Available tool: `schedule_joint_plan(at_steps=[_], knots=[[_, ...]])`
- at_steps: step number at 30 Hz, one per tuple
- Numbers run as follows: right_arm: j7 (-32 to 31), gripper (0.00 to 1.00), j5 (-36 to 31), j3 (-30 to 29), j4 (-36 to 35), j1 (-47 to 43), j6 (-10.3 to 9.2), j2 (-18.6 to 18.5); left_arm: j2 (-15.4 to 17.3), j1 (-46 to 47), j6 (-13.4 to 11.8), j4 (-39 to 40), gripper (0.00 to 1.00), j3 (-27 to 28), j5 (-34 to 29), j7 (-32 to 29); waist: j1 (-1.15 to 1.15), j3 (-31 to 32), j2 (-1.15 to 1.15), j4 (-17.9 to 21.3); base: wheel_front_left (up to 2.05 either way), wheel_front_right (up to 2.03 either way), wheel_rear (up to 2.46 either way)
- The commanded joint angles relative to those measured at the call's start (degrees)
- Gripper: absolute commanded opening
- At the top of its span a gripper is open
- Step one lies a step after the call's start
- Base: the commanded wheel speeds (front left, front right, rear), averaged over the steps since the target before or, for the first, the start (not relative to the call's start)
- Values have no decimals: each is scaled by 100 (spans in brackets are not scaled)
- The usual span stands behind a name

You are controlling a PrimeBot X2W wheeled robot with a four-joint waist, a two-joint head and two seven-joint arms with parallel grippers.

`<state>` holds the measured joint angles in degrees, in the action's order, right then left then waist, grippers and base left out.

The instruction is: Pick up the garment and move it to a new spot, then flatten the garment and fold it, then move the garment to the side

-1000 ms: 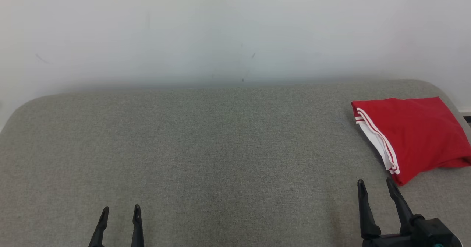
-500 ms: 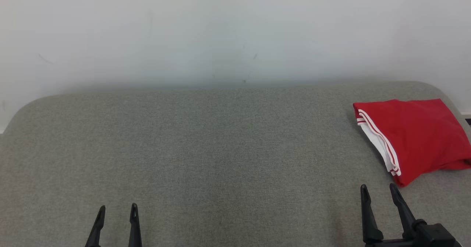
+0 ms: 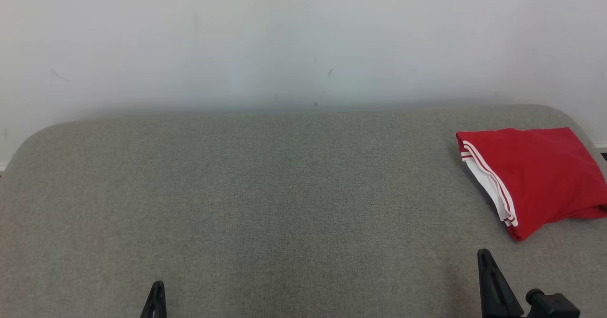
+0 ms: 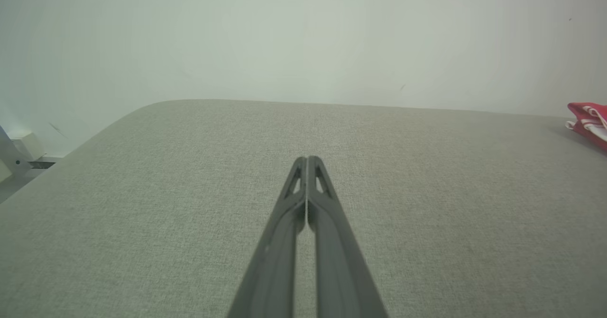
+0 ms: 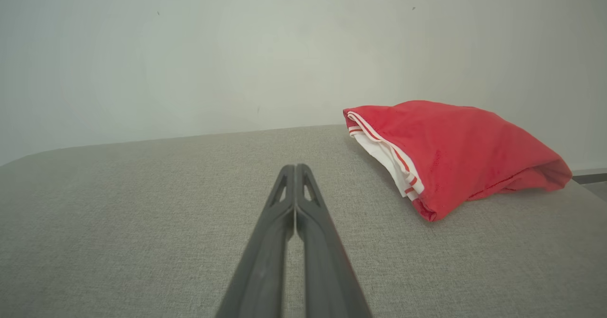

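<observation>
neatly folded red garment [image 3: 538,176], white striped trim, seemingly mesh, both grippers closed, empty

Folded red garment [image 3: 536,176] with white trim at right edge of frame, on grey cushion [image 3: 284,204], pale wall [image 3: 284,38] above, left gripper [image 3: 158,287] lower left, right gripper [image 3: 484,256] lower right, both pinched closed

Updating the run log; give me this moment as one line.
garment: red, white trim, folded, right side of grey fabric surface | left hand: shut, empty | right hand: shut, empty, short of garment
</observation>
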<state>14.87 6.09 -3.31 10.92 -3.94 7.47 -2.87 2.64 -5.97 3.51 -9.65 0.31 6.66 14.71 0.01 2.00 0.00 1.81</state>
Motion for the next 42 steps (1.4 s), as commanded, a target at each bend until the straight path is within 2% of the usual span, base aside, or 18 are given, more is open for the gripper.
schedule_joint_plan(at_steps=[1, 21, 42], knots=[[-69, 0, 240, -56, -12, 57, 0, -3, 3, 98, 12, -4, 0, 24, 246, -79, -1, -3, 0, -2, 0, 0, 0], [-594, 0, 2417, -293, -43, 219, 1, -4, 10, 614, 112, -312, 0, -34, 2435, -575, -1, -41, 0, -31, 0, 0, 0], [-1023, 0, 4144, -491, -43, 362, 1, -4, 17, 1031, 198, -572, 0, -63, 4171, -988, -1, -78, 0, -59, 0, 0, 0]])
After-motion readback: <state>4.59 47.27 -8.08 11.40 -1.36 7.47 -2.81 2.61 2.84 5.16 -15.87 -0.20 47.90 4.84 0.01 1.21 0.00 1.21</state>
